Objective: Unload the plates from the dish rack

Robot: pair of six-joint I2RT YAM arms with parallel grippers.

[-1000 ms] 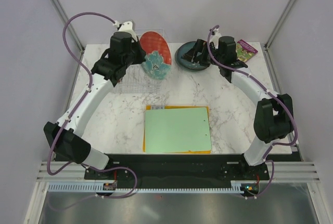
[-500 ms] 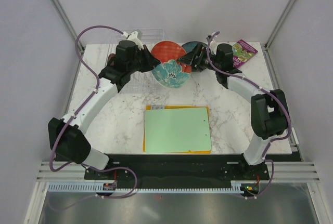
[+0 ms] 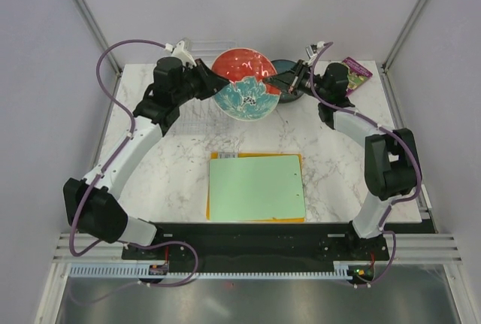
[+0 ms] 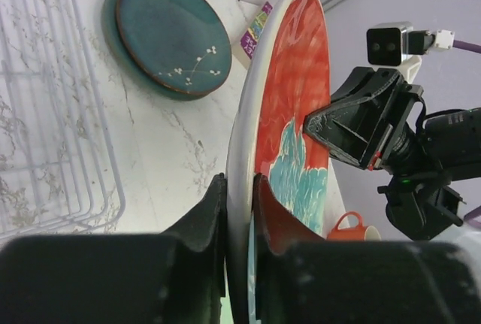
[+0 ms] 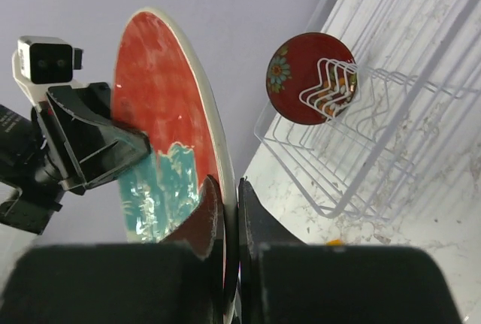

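Note:
A red plate [image 3: 244,87] with a teal pattern hangs on edge in the air at the back of the table. My left gripper [image 3: 219,83] is opening at its left rim, and the left wrist view shows the rim [image 4: 293,113] between those jaws [image 4: 239,189]. My right gripper [image 3: 279,82] is shut on the opposite rim [image 5: 161,113], its jaws [image 5: 229,189] pinching it. The clear dish rack [image 3: 192,117] stands below left; a small dark red plate [image 5: 301,76] stands in its wires [image 5: 391,113]. A dark teal plate [image 4: 169,34] lies flat on a grey-green plate [image 4: 113,23].
A green board [image 3: 255,187] lies on an orange one [image 3: 213,156] in the middle of the table. An orange-red mug [image 4: 353,226] stands past the held plate. A purple packet [image 3: 355,70] lies at the back right corner.
My left arm swung the red plate right. My right gripper left the teal plate, came to the red plate's other rim and shut on it.

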